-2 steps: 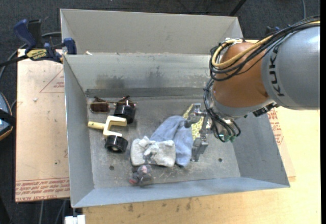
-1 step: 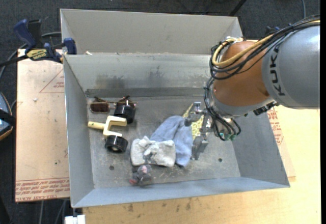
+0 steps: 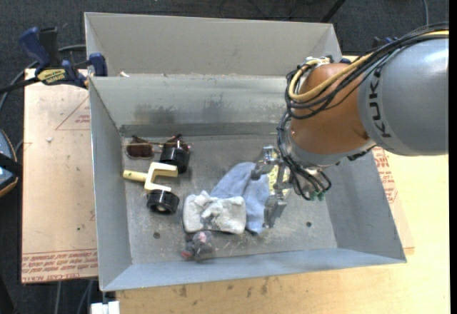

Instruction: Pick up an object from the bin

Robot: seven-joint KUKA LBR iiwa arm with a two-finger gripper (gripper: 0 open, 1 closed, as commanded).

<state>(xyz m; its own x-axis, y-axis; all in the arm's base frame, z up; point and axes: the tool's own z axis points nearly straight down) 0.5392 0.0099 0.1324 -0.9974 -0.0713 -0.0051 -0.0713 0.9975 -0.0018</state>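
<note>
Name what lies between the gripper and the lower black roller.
Camera view: blue cloth by the gripper, then a white rag before the black roller.

A pale blue, soft fabric cloth (image 3: 237, 185) lies crumpled and loosely spread on the floor of the grey metal bin (image 3: 314, 228), right of centre toward the front, its lower left edge touching a whitish crumpled rag (image 3: 213, 213).

Blue cloth (image 3: 238, 188) partly hidden behind arm (image 3: 400, 98); front clump (image 3: 198, 247) unidentifiable.
</note>
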